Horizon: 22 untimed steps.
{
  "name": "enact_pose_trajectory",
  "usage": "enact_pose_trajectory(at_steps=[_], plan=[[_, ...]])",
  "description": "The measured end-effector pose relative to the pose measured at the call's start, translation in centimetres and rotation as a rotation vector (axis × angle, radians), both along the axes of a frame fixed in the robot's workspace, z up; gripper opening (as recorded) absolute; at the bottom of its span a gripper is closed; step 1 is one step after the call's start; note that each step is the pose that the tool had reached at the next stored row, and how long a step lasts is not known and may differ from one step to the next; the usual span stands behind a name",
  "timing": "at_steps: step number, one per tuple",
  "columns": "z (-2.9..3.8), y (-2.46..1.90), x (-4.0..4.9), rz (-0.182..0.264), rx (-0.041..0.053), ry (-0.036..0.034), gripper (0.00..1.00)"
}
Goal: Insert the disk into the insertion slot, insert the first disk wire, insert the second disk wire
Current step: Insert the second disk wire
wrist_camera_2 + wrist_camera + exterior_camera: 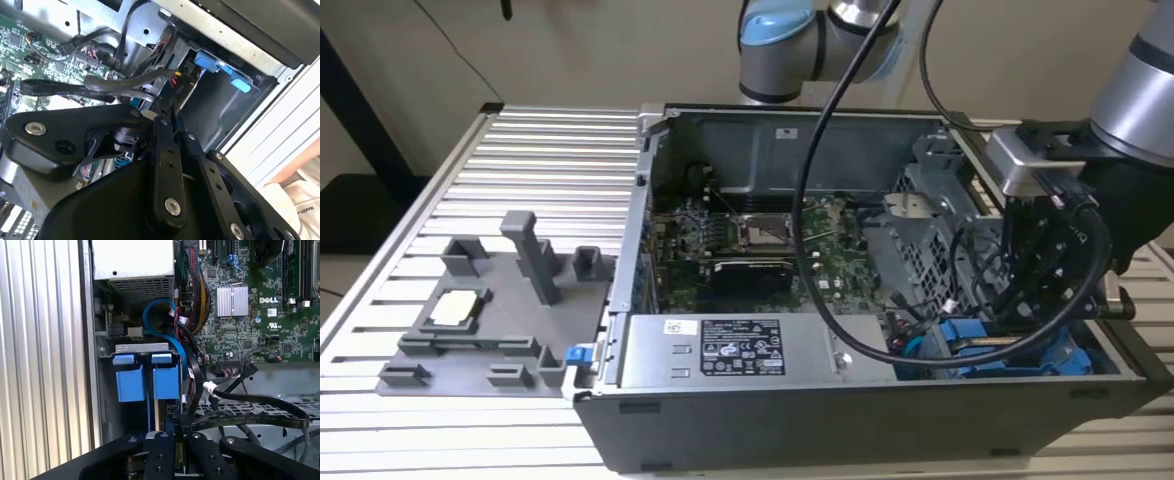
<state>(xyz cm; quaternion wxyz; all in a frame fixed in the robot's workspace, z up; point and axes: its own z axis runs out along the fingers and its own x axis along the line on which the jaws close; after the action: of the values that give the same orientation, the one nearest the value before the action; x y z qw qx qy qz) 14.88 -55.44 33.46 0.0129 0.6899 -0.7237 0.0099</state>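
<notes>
My gripper (1021, 315) reaches down into the open computer case at its near corner on the exterior view's right. In both wrist views its black fingers (167, 440) stand close together, shut on the end of a black disk wire (250, 402) that trails off over the case floor. The gripper (162, 116) sits just in front of the insertion slot (220, 110), a grey bay. The disk's bright blue carrier (147, 382) sits inside the slot (107, 405); the disk body is mostly hidden. Blue carrier plastic (987, 350) also shows under the arm's cables.
The grey power supply box with a sticker (720, 350) lies along the case's front. Behind it are the green motherboard (761, 240) and a perforated metal cage (914, 235). A looped blue cable (160, 310) hangs near the slot. A grey fixture (480, 340) stands on the slatted table (520, 160).
</notes>
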Motion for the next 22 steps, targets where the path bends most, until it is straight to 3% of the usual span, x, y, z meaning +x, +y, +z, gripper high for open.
enact_pose_trajectory(at_steps=[3,4,8,13,17,22], plan=[[-0.18,0.0,0.2,0.0,0.0037,0.0026,0.17],[-0.11,-0.01,0.27,0.0,0.0028,0.0052,0.24],[0.46,-0.07,0.46,0.0,0.0034,0.0185,0.24],[0.88,-0.18,0.61,0.0,0.0052,0.0286,0.24],[2.44,-0.19,0.62,0.0,0.0057,0.0337,0.24],[4.71,-0.19,0.62,0.0,0.0056,0.035,0.24]])
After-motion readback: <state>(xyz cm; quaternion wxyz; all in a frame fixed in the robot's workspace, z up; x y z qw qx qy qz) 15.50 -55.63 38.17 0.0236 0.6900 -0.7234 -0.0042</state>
